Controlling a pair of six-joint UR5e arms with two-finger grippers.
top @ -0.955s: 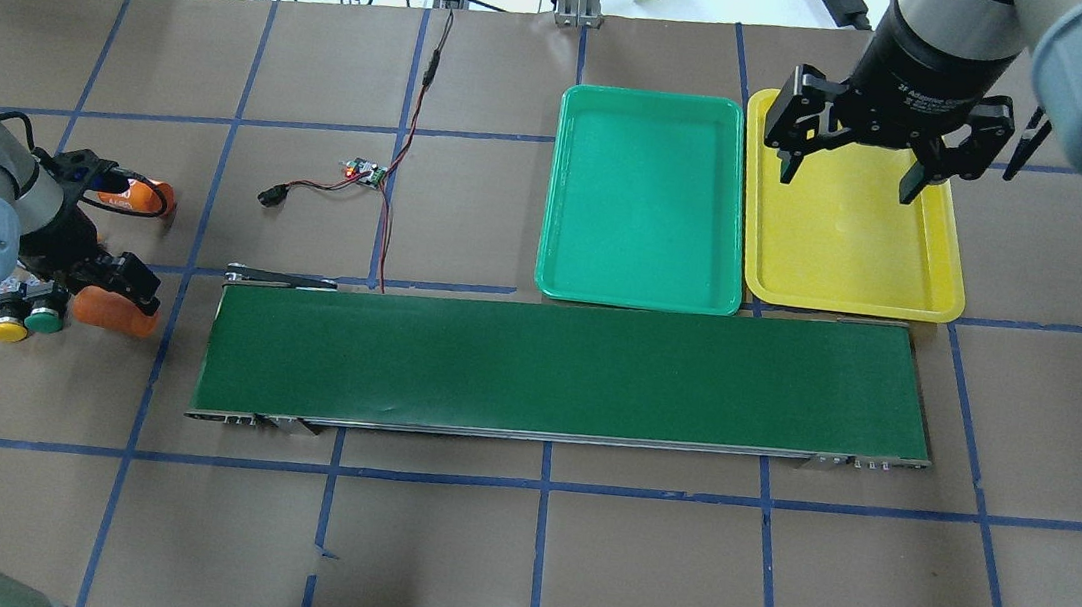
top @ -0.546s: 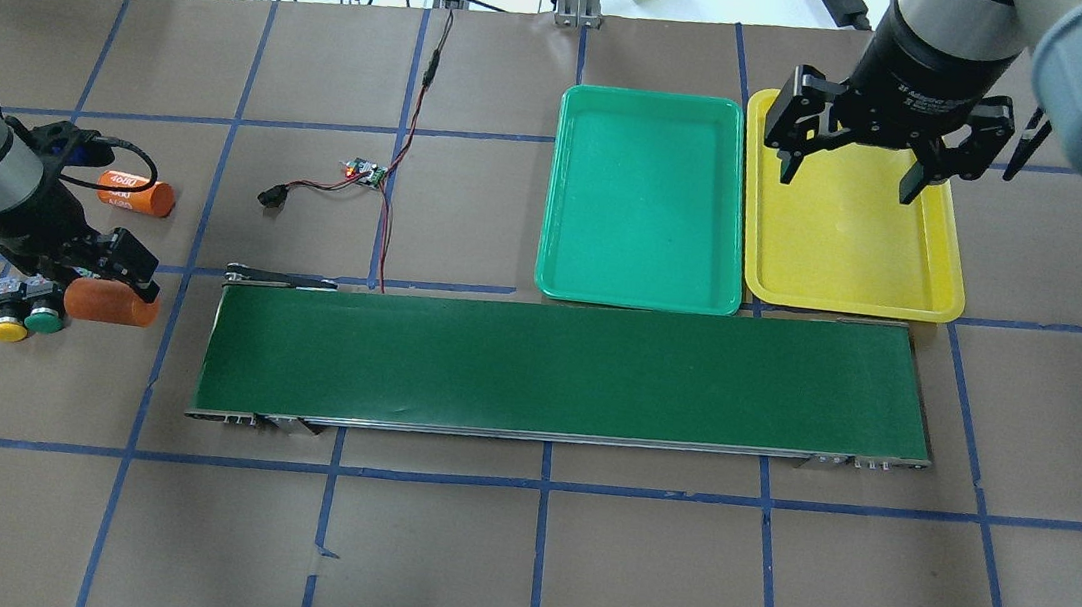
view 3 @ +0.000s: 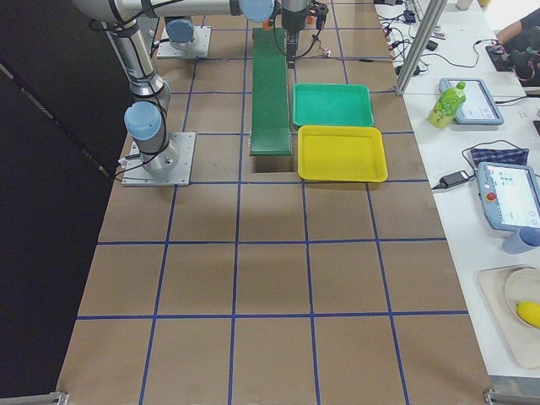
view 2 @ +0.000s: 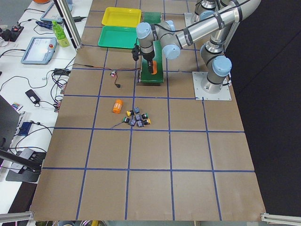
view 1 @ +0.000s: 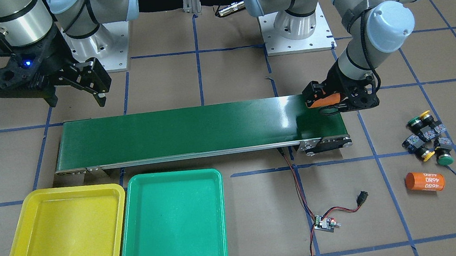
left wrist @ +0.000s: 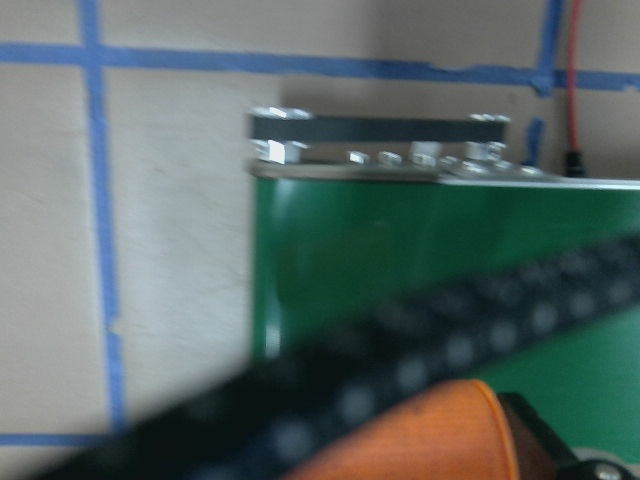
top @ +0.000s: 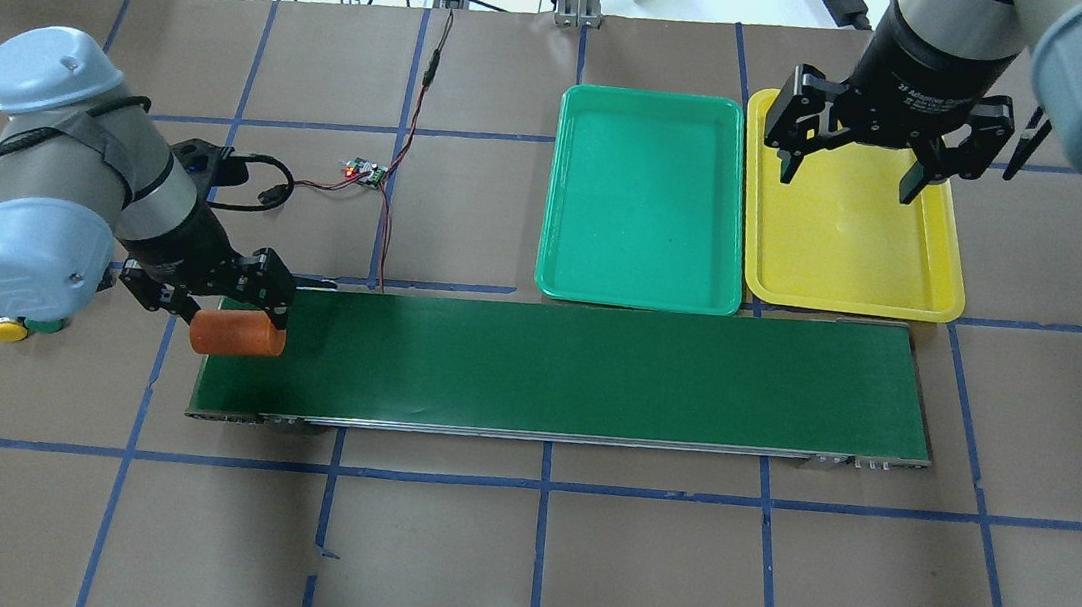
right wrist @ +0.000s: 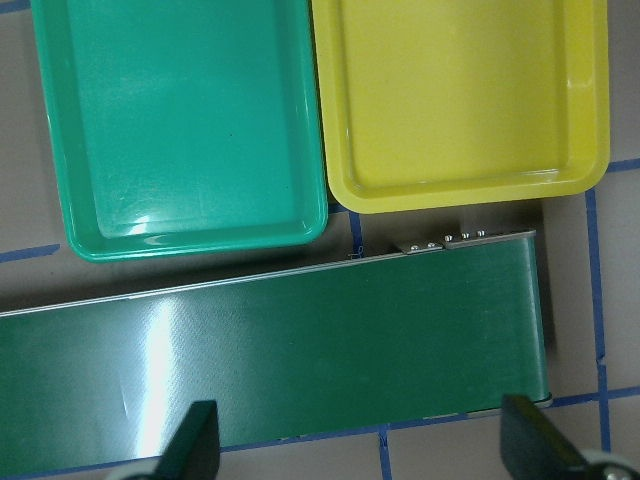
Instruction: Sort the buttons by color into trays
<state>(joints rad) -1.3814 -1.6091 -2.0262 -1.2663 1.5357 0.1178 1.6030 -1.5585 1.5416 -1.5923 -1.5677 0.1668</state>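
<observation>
overhead first: my left gripper (top: 233,319) is clamped on an orange cylinder (top: 236,336), not a button. it sits over the conveyor belt (top: 594,369) at the end farthest from the trays, and the cylinder's long axis runs along the belt. the buttons (top: 24,327) peek out under that arm's elbow, off the belt's end, on the side of the gripper away from the trays. my right gripper (top: 848,178) hangs spread wide with nothing in it over the yellow tray (top: 857,261). the green tray (top: 647,204) is just beside it. the gripper's collar reads "2f adaptive"; i can't read the rest.

front view: four buttons sit in a tight cluster on the table, caps pointing different ways, and there's none in either tray. a second orange cylinder (view 1: 424,181) lies near them, printed "4680".

left side view: the cluster is far closer to the near arm, so i judge the pick belongs to the left, once it lets the cylinder go.

left wrist: blurred. i see orange at the bottom edge, the belt end ahead, and no buttons.

right wrist: the fingertips (right wrist: 195,445) are far apart with nothing between them. belt and both trays are below.
</observation>
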